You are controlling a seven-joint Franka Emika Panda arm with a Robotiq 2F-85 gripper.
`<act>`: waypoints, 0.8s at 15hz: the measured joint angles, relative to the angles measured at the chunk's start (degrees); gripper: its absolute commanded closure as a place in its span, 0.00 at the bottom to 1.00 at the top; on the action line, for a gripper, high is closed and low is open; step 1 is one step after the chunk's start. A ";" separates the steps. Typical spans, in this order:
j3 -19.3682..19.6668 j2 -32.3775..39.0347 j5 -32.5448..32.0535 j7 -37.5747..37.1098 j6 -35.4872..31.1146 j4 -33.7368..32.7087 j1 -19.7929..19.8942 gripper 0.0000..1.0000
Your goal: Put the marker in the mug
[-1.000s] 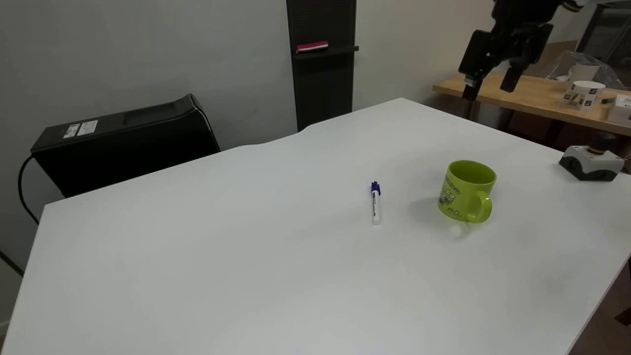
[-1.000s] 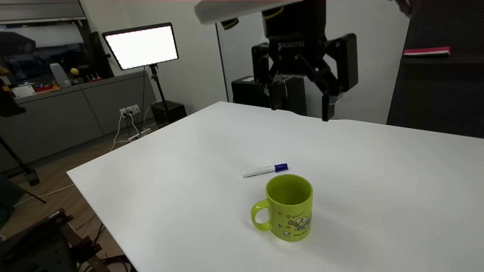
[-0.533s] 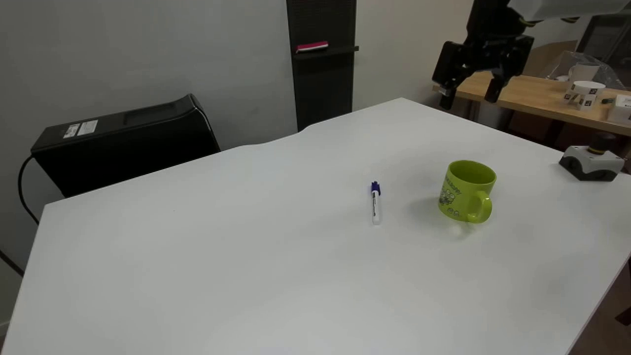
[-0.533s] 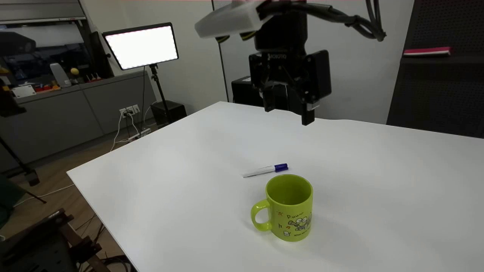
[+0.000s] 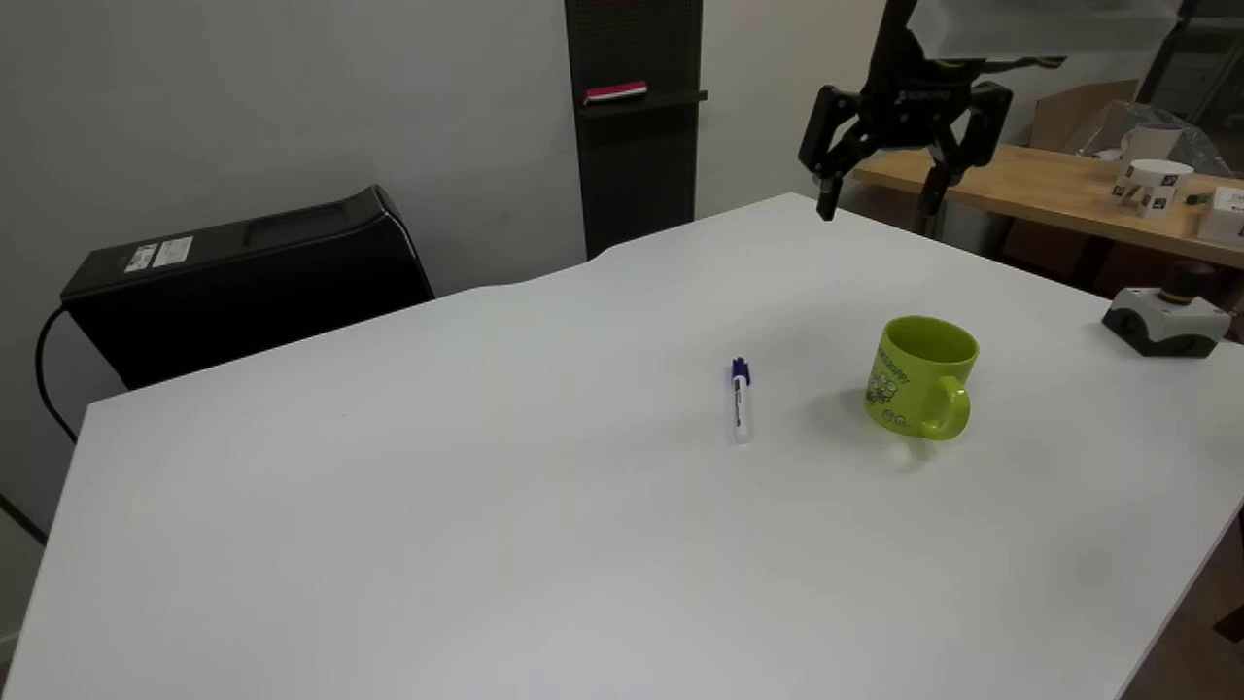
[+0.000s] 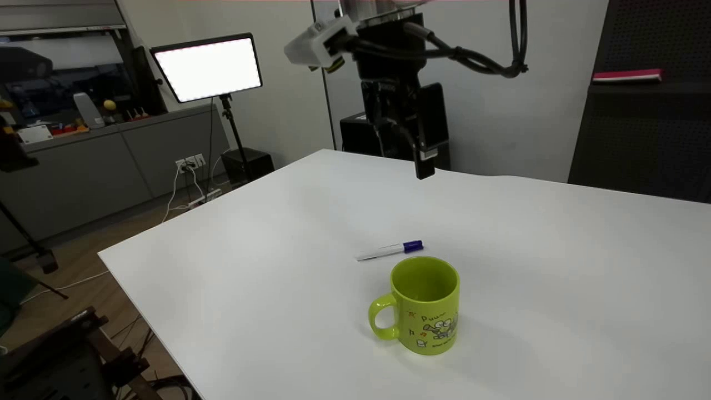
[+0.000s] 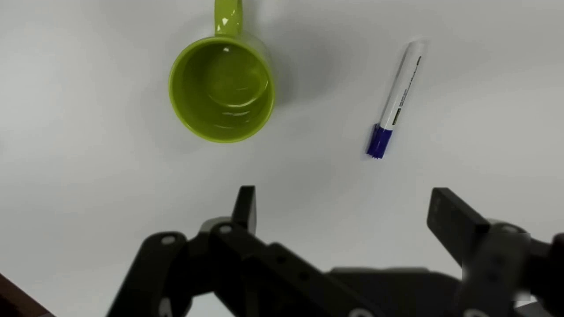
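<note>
A white marker with a dark blue cap lies flat on the white table, in both exterior views and the wrist view. A green mug with a cartoon print stands upright beside it, apart from it, in both exterior views. In the wrist view the mug looks empty inside. My gripper is open and empty, raised above the table. In the wrist view the gripper's fingertips are wide apart, with the marker's cap ahead of the gap between them. It also shows in an exterior view.
The white table carries the mug and marker. A grey and black button box stands at the table's edge. A wooden side table with a tape roll, a box and a bagged cup stands behind. A lit panel stands beyond.
My gripper has moved leftward in both exterior views and turned about its vertical axis. It stays open and a little lower than one second ago. The marker and mug have not moved.
</note>
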State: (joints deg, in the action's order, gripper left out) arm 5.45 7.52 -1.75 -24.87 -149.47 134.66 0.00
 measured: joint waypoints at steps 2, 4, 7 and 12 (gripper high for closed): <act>-0.17 0.73 -0.33 -2.38 -0.32 -0.45 -0.82 0.00; -0.51 1.29 -0.26 -3.04 -0.32 -0.87 -1.15 0.00; -0.53 1.39 -0.26 -3.19 -0.32 -1.08 -1.18 0.00; -0.53 1.39 -0.26 -3.22 -0.32 -1.13 -1.17 0.00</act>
State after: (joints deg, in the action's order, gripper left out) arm 4.92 8.91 -2.01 -28.09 -149.79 133.53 -1.17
